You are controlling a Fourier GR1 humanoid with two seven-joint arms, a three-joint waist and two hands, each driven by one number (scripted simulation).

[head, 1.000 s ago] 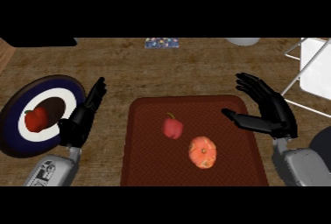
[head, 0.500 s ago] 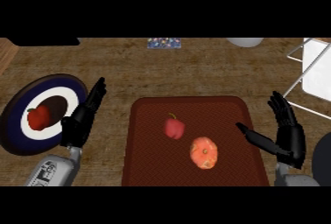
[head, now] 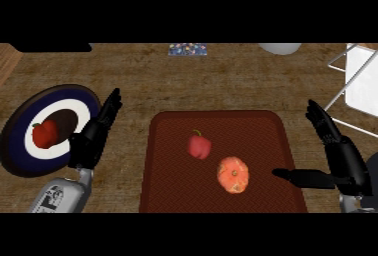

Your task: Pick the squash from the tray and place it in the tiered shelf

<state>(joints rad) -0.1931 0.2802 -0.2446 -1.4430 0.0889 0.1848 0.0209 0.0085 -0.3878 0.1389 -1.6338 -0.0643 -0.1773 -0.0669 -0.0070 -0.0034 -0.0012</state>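
Squash on tray, right of pepper.

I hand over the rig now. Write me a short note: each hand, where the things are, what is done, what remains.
Left hand: open, resting between the plate and the tray, holding nothing.
Right hand: open at the tray's right edge, thumb pointing toward the squash, not touching it.
Squash: lying on the tray, beside a red pepper. Another red item sits on the plate.
Tiered shelf: white frame at the upper right.
Done: nothing grasped yet.
Left: grasp the squash, carry it to the shelf, release.
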